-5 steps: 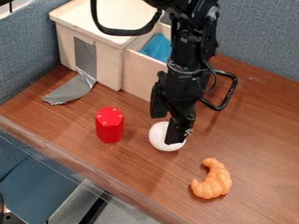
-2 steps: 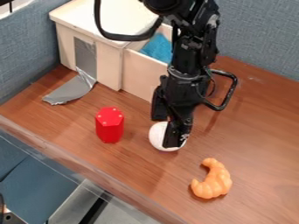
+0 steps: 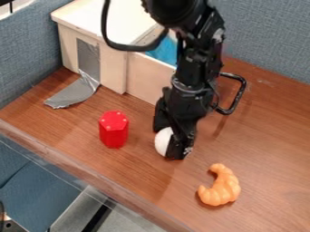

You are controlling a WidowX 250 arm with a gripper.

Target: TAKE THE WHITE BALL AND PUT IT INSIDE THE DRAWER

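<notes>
The gripper [image 3: 167, 138] is low over the middle of the table, its fingers apart, one behind the white ball and the other covering its right side. The white ball [image 3: 162, 141] rests on the wood, with its left part showing between the fingers. Behind the arm, the pale wooden drawer [image 3: 145, 79] stands pulled out of its box, a blue cloth [image 3: 162, 50] inside. The arm hides part of the drawer, and its black handle [image 3: 241, 90] sticks out to the right.
A red hexagonal block [image 3: 113, 130] stands left of the ball. An orange croissant-shaped toy [image 3: 220, 186] lies toward the front right. Grey tape [image 3: 74, 93] trails from the pale box [image 3: 109, 68] onto the table [image 3: 266, 136]. Blue-grey panels [image 3: 272, 36] border the back and left.
The gripper has come down and slightly left around the ball, covering more of its right side. The ball has stayed in about the same place.
</notes>
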